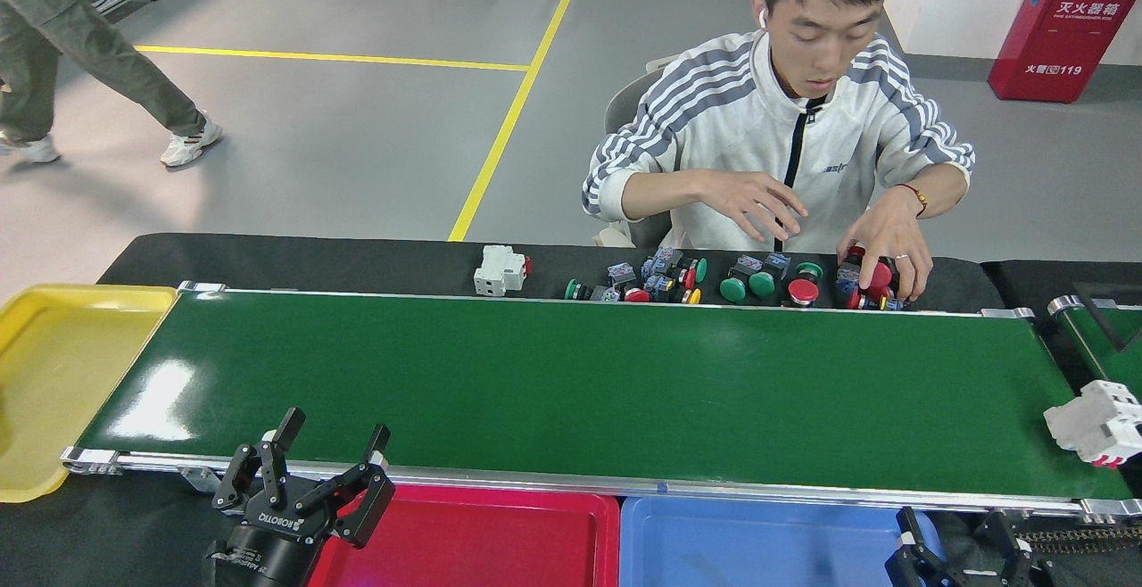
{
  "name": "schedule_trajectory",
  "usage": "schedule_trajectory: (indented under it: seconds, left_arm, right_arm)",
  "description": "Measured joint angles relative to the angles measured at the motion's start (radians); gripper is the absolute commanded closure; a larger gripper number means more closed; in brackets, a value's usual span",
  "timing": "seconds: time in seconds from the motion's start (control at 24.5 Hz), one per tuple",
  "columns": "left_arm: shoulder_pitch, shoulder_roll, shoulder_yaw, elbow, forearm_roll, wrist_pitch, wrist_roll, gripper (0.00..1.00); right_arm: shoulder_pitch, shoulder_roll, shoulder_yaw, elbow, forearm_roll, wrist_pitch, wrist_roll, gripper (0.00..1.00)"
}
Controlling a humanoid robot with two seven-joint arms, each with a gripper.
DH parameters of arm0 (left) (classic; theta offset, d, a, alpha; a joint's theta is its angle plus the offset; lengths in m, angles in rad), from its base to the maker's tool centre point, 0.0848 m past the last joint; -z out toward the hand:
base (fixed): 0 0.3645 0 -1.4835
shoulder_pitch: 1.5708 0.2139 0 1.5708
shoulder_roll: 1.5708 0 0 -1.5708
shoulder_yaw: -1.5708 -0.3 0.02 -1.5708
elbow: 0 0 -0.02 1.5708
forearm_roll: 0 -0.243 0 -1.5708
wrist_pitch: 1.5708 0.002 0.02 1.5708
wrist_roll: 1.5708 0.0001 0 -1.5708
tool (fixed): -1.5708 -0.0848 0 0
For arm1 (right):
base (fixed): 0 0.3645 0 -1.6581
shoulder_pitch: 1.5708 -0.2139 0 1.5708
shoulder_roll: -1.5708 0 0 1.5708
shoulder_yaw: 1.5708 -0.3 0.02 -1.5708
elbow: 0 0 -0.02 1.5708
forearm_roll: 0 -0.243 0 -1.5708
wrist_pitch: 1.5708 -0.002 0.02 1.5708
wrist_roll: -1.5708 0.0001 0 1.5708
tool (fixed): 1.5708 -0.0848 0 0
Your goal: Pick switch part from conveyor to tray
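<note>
Head view: a white switch part (1099, 422) is seen at the conveyor (571, 391) right end, unpicked; left gripper (328, 453) is spread wide, right gripper (959, 541), seemingly open, must be reached over it.

Bright, sharp; overhead glare on conveyor (169, 391) left.

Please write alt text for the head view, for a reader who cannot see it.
A white switch part lies at the right end of the green conveyor. Both robot hands, left hand open and right hand low, wait near the red tray and blue tray. A seated person sorts buttons behind.
</note>
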Motion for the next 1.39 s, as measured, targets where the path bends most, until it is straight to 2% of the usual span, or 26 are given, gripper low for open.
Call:
schedule_trajectory:
  seconds: [0.37, 0.9, 1.27, 1.35, 1.39]
  left_arm:
    - [0.001, 0.000, -0.001, 0.000, 0.010, -0.002, 0.000, 0.00]
    - [0.001, 0.000, -0.001, 0.000, 0.010, 0.003, 0.000, 0.00]
    - [0.000, 0.000, -0.002, 0.004, 0.010, 0.007, 0.000, 0.00]
    - [-0.001, 0.000, -0.002, 0.005, 0.010, 0.008, 0.001, 0.00]
    - [-0.002, 0.000, -0.002, 0.005, 0.010, 0.008, 0.001, 0.00]
  right_arm:
    - [-0.011, -0.006, -0.011, -0.012, 0.001, 0.013, 0.068, 0.02]
    - [-0.084, -0.034, -0.049, 0.111, -0.007, 0.036, 0.089, 0.02]
    - [-0.222, -0.034, -0.048, 0.176, -0.007, 0.033, 0.150, 0.02]
    - [-0.262, -0.033, -0.046, 0.192, -0.003, 0.033, 0.169, 0.13]
    - [-0.274, -0.033, -0.042, 0.199, 0.001, 0.033, 0.175, 0.28]
